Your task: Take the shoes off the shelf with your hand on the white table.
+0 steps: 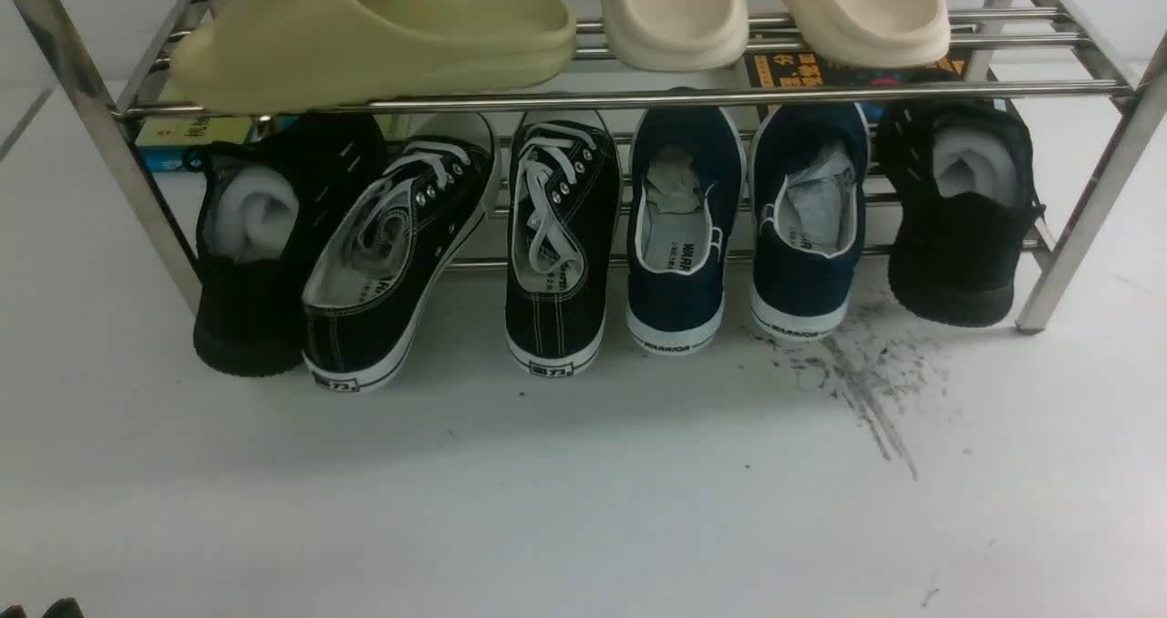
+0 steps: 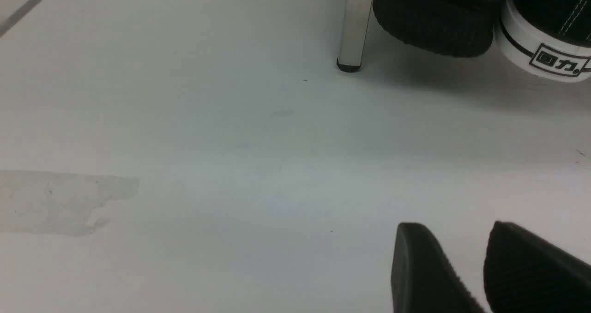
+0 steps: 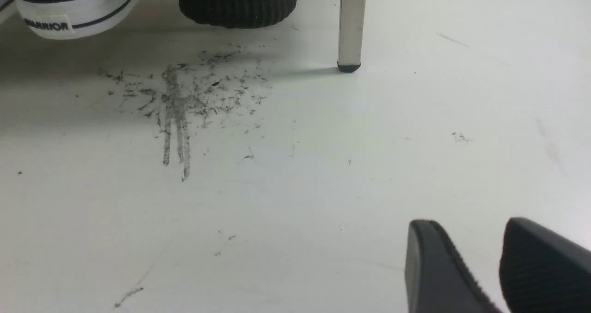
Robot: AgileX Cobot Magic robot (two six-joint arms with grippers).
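Finding: one navy slip-on [image 1: 676,299] and its mate [image 1: 802,285] sit tilted on the lower tier of the shelf [image 1: 593,100], toward the far edge of the white table [image 1: 583,527], heels facing its near edge.

The left gripper [image 2: 457,243] and right gripper [image 3: 468,241] hover low over the table with fingers spread and empty, well apart from the pair.

Risks:
- The shelf's front bar crowds the approach and could be struck.
- The black lace-up sneaker [image 1: 556,244] and black knit sneaker [image 1: 957,226] lie just beside the pair and could be dragged out.
- A finger may pinch only the paper stuffing [image 1: 816,203].
- A snagged sole could tug the shelf.
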